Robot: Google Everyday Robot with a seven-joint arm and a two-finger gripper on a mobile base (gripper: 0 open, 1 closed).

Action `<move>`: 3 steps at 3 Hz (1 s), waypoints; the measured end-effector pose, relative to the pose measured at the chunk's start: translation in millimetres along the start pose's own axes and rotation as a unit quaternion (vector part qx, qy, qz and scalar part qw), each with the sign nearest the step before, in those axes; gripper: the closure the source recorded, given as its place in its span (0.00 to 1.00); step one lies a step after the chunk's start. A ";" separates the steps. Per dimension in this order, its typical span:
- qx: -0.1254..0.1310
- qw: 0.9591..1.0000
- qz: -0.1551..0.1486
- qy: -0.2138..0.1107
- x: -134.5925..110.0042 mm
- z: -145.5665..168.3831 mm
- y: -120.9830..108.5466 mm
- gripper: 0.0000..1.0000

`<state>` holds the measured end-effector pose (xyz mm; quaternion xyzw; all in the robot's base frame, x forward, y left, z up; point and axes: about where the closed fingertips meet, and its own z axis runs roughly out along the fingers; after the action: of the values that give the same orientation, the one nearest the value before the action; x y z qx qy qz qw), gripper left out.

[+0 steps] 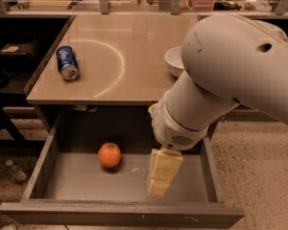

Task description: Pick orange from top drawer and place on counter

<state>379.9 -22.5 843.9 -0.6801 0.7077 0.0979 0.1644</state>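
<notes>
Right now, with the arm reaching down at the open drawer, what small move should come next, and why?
Probably shift the tool sideways toward the orange. The tool hangs over the top drawer near its front panel, clearly apart from the orange, which lies untouched on the drawer floor. It likely needs to line up with the fruit before grasping.
</notes>
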 end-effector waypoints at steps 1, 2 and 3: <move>0.005 1.000 0.017 -0.025 -11.4 23.3 -7.7 0.00; 0.020 0.997 0.058 -0.051 -29.2 68.0 -34.6 0.00; 0.029 0.991 0.111 -0.063 -37.4 106.0 -57.0 0.00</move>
<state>447.9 47.4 764.2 -0.5849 0.7694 0.1377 0.2166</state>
